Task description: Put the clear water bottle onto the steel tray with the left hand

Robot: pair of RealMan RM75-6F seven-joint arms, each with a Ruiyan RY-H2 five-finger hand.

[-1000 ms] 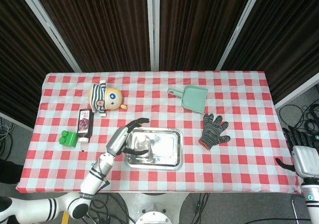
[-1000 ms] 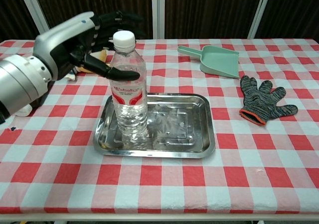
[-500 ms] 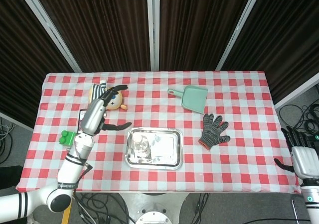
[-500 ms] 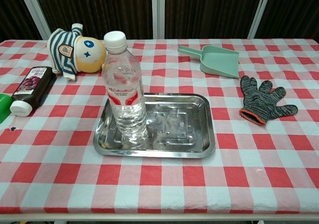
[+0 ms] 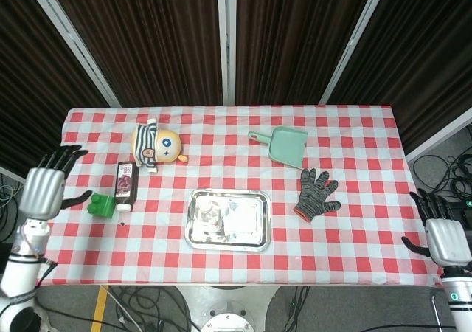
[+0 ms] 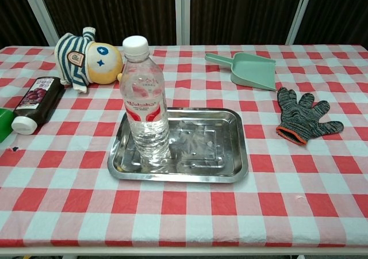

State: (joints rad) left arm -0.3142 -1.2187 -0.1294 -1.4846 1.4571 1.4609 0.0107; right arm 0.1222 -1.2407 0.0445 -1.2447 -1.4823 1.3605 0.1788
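Observation:
The clear water bottle [image 6: 146, 101] with a white cap stands upright on the left part of the steel tray [image 6: 224, 149]. From above, the bottle [image 5: 209, 215] sits in the tray [image 5: 247, 225] near the table's front middle. My left hand [image 5: 44, 188] hovers off the table's left edge, fingers spread and holding nothing. My right hand [image 5: 441, 232] hangs past the front right corner, also open and empty. Neither hand shows in the chest view.
A striped doll [image 6: 89, 56], a dark juice bottle [image 6: 35, 103] and a green block [image 5: 100, 204] lie at the left. A mint dustpan [image 6: 247, 70] and a grey knit glove [image 6: 303, 116] lie at the right.
My left hand let go of the bottle and drew back leftward, off the table's left edge. The bottle stays upright in the tray. The right hand barely moved.

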